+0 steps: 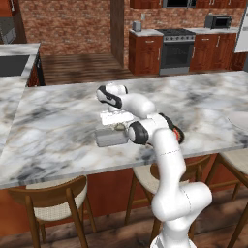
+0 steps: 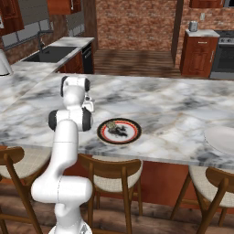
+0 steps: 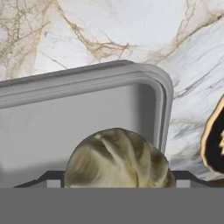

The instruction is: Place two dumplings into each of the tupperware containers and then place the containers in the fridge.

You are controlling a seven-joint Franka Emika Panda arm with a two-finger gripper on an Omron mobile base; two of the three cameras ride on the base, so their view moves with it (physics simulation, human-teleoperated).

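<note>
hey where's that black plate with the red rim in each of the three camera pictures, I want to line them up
Left base view: the plate peeks out low and right of centre, mostly hidden behind the arm.
Right base view: it lies in full sight at centre, near the counter's front edge, with a pale dumpling on it.
Hand view: a sliver of its rim shows at the right edge, beside the grey container.
Shared landmark: the marble counter.

White arm (image 1: 169,160) of rounded segments with black joint bands.
</note>
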